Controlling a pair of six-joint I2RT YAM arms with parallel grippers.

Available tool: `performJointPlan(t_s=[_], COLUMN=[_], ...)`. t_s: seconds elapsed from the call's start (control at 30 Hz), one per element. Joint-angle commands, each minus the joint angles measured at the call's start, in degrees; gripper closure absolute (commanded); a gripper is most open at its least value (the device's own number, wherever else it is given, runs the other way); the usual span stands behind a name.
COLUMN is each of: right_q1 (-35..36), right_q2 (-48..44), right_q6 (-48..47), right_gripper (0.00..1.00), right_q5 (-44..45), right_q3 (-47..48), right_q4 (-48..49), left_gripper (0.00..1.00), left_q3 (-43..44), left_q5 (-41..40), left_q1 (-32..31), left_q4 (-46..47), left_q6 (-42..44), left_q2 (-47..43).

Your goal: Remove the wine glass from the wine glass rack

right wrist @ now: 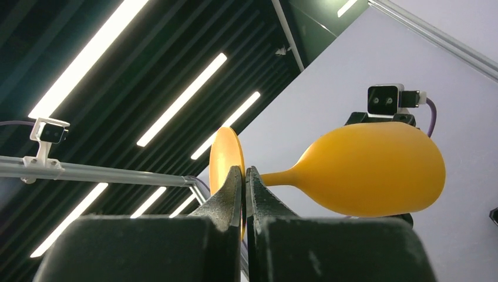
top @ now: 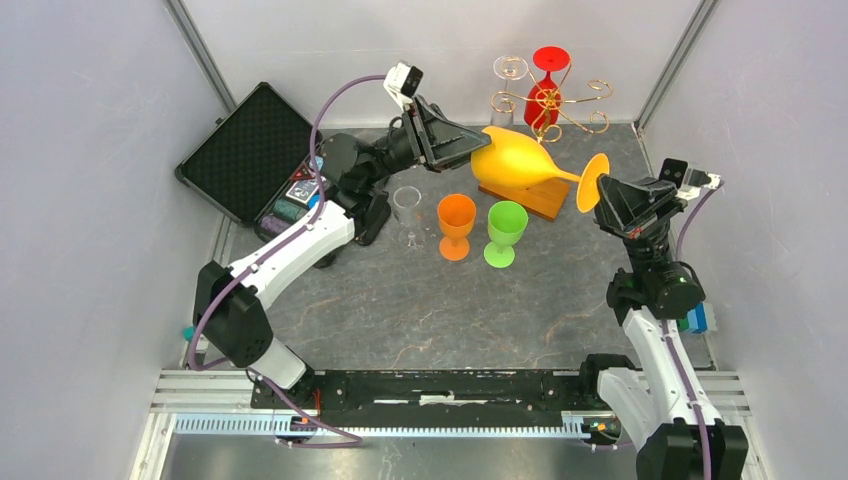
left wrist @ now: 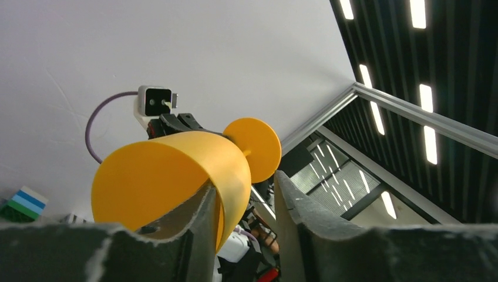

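Observation:
A yellow wine glass (top: 520,160) hangs level in the air between my two grippers, in front of the gold wire wine glass rack (top: 590,95). The rack's wooden base (top: 535,203) lies under the glass. A red wine glass (top: 547,95) still hangs on the rack. My right gripper (top: 605,190) is shut on the yellow glass's foot disc (right wrist: 226,155). My left gripper (top: 470,148) is open astride the bowl's rim (left wrist: 232,176): one finger sits inside the bowl, the other stands outside with a gap.
A clear glass (top: 407,213), an orange goblet (top: 456,225) and a green goblet (top: 505,233) stand on the grey table in front of the rack. An open black case (top: 250,150) lies at the back left. Grey walls close in both sides.

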Motion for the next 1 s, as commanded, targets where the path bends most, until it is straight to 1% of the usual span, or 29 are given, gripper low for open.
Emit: performJointPlan(t_s=[0.0,0.23,0.27,0.47,0.6,0.63,0.7,0.77,0.8,0.87,0.93,0.97], right_q1=[0.18,0.26,0.26,0.25,0.26,0.26,0.22,0.26,0.26,0.26,0.22,0.20], right_q2=[1.20,3.16,3.34,4.09,4.47,4.57,4.67,4.56,4.53,3.88,2.18,0.87], right_q6=[-1.48,-2.25,-2.39,-4.08,-5.31,-5.72,-6.27,-7.23,-7.91,-10.89,-16.21,-20.20], right_gripper=[1.00,1.00,1.00,1.00,0.93,0.89,0.77,0.68,0.61,0.49,0.31,0.29], right_q5=[1.81,1.85,1.80,1.87,1.86,1.69,1.50,1.48,1.33,1.12,1.74,2.50], right_q3=[-3.05,-5.39,-5.58,-7.23,-7.98,-7.99,-8.20,-8.30,-8.34,-8.33,-8.52,-8.60], right_q4=[1.99,1.57,1.32,-0.33,-1.52,-2.06,-2.66,-3.03,-3.60,-6.00,-10.12,-12.60], left_gripper=[0.64,0.94,0.97,0.98,0.98,0.98,0.98,0.98,0.98,0.98,0.98,0.98], left_q3=[-1.55,-2.77,-2.88,-4.02,-4.50,-4.62,-4.58,-4.44,-4.30,-3.74,-3.12,-2.83], left_q5=[3.80,4.59,4.59,5.04,4.87,4.69,4.31,3.75,3.38,2.20,0.37,-0.75], left_q1=[-1.46,-1.46,-1.46,-1.46,-1.46,-1.46,-1.42,-1.33,-1.21,-0.88,-0.39,-0.09], left_q4=[2.41,-3.84,-4.29,-4.63,-5.76,-6.52,-8.22,-10.78,-12.98,-18.54,-27.24,-31.92], left_q6=[-2.51,2.27,2.64,4.01,6.40,7.27,9.39,12.39,14.65,19.87,27.18,30.43], left_q2=[-2.89,-5.87,-6.06,-7.28,-8.64,-9.07,-9.96,-11.14,-11.89,-13.53,-15.99,-17.33])
